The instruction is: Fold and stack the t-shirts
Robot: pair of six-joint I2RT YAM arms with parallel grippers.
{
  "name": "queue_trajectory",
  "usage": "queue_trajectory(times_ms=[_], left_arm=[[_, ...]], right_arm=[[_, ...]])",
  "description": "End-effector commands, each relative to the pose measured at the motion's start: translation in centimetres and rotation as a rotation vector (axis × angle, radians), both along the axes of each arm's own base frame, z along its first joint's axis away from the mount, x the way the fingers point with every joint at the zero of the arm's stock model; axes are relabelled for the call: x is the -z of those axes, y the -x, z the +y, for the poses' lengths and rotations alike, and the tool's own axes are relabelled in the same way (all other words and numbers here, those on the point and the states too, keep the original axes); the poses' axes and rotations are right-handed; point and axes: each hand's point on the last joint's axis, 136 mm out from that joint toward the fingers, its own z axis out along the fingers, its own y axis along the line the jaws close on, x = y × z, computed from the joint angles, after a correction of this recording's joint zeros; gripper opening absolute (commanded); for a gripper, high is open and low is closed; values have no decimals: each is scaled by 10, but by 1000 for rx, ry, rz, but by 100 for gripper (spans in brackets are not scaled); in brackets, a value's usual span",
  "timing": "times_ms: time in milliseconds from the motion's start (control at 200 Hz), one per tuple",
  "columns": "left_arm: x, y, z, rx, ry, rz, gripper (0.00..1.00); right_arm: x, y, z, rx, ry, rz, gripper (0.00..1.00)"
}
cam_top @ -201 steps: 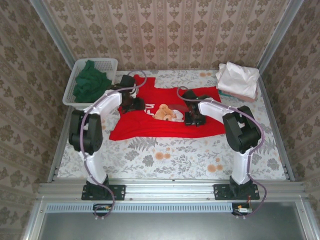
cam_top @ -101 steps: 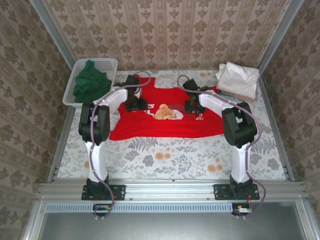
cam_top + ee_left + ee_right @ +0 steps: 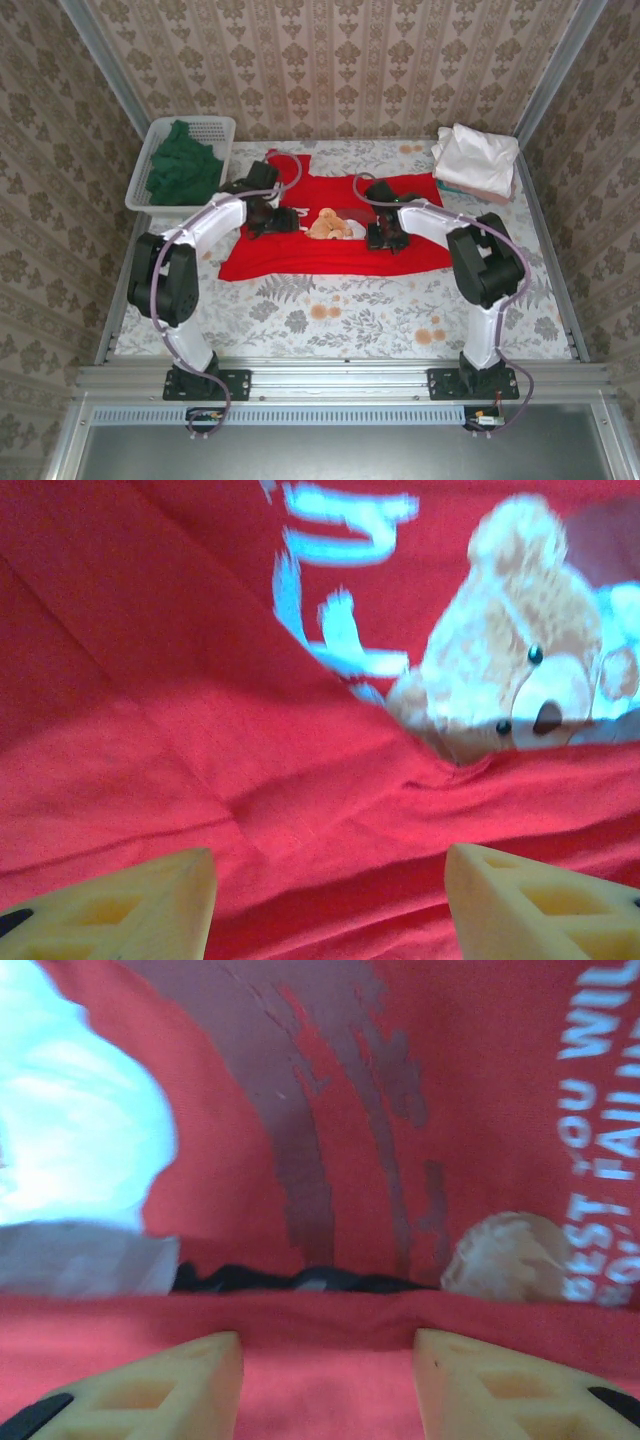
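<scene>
In the top external view, a red t-shirt [image 3: 335, 250] is seen spread flat at the middle of the floral table [image 3: 330, 310], its bear print [image 3: 330, 224] facing up. The left gripper [image 3: 272, 217] is held above the shirt left of the print, and the right gripper [image 3: 385, 234] is lowered onto it right of the print. A dark green t-shirt [image 3: 183, 170] is heaped in the white basket [image 3: 215, 125] at upper left. Folded white t-shirts [image 3: 475, 158] are stacked at upper right.

In the left wrist view, two yellow fingers [image 3: 130, 915] are held wide apart at the bottom corners, nothing gripped, with creased red cloth between them. The bear is at upper right, beside pale lettering [image 3: 335, 580].

In the right wrist view, the fingers [image 3: 150, 1390] are likewise spread, released, over a red fold along the bottom edge.
</scene>
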Motion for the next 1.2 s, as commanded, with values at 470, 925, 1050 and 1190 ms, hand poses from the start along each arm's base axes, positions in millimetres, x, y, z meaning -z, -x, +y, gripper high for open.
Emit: queue_trajectory(times_ms=[470,925,1050,1190], left_arm=[[50,-20,-29,-3,70,121,47],[25,-62,-50,41,88,81,0],[13,-78,-56,69,104,65,0],[12,-95,-70,141,114,67,11]], right_arm=[[-17,-50,2,9,-39,-89,51],[-24,-34,-6,11,-27,-96,51],[-21,-28,-9,12,-21,-92,51],[-21,-22,-13,19,-13,-87,51]])
